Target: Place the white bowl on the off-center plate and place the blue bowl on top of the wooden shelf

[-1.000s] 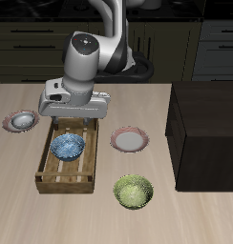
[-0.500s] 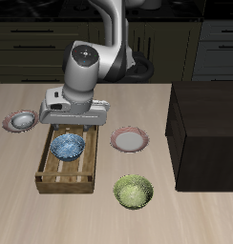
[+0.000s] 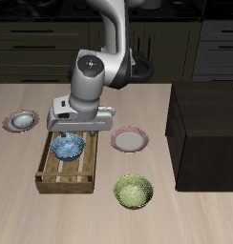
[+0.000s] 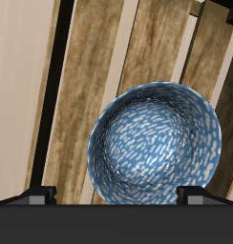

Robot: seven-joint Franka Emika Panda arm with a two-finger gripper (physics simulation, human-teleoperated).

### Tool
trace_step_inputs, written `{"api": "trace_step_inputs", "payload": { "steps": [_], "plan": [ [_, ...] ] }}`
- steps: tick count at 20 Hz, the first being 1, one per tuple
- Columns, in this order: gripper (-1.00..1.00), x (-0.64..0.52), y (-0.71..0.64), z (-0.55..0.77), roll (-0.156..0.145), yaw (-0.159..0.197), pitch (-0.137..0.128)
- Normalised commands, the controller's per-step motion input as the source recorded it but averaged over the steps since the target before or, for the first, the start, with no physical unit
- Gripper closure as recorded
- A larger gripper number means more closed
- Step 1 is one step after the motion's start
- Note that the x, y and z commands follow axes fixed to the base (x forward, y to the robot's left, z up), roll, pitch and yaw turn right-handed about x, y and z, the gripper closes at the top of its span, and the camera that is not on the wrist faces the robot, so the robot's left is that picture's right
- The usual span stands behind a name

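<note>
The blue bowl (image 3: 68, 146) with pale speckles sits inside a light slatted wooden crate (image 3: 61, 176). It fills much of the wrist view (image 4: 155, 143), resting on the crate's slats. My gripper (image 3: 78, 132) hovers just above the bowl's back rim, empty, with its jaws wide apart; both fingertips (image 4: 37, 195) show apart in the wrist view. The white bowl (image 3: 22, 119) sits on the off-center plate (image 3: 9, 124) with the pinkish-red rim near the table's side edge. The dark wooden shelf (image 3: 204, 119) stands at the other side, its flat top bare.
A second pinkish-rimmed plate (image 3: 131, 140) lies beside the crate, holding nothing. A yellow-green patterned bowl (image 3: 135, 191) sits nearer the table's front edge. Dark cabinets line the back behind the robot's base.
My gripper has moved forward and down from over the crate's back end toward the blue bowl. Nothing else has moved.
</note>
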Motion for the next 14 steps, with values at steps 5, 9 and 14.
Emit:
{"api": "trace_step_inputs", "payload": {
  "steps": [5,9,14],
  "plan": [
    [-1.0,-0.03,-0.09,-0.2,-0.014,-0.005,0.026],
    [-1.0,-0.05,-0.03,-0.23,-0.004,-0.004,0.025],
    [-1.0,0.01,0.1,-0.39,0.009,0.024,0.057]
  ]
}}
